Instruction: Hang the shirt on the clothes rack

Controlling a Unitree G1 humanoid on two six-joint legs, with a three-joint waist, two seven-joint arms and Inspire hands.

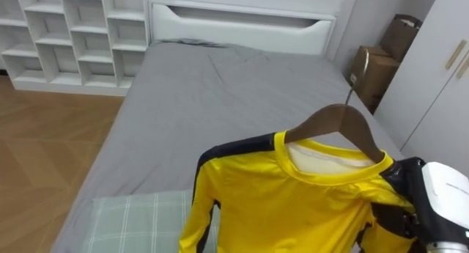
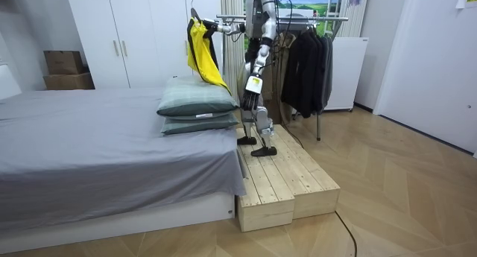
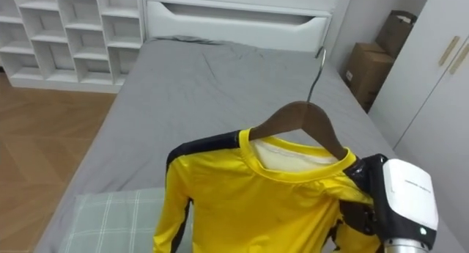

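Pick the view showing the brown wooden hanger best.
Right eye view: brown wooden hanger and hook stand clear against the grey bed. Left eye view's hook overlaps a cardboard box; room view shows it far off.

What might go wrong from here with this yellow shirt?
The right robot hand grips the yellow shirt at one shoulder end of the wooden hanger, so it may tip and the shirt slide onto the bed. The clothes rack stands behind the robot, which is on a raised wooden platform; turning there risks a misstep near its edge.
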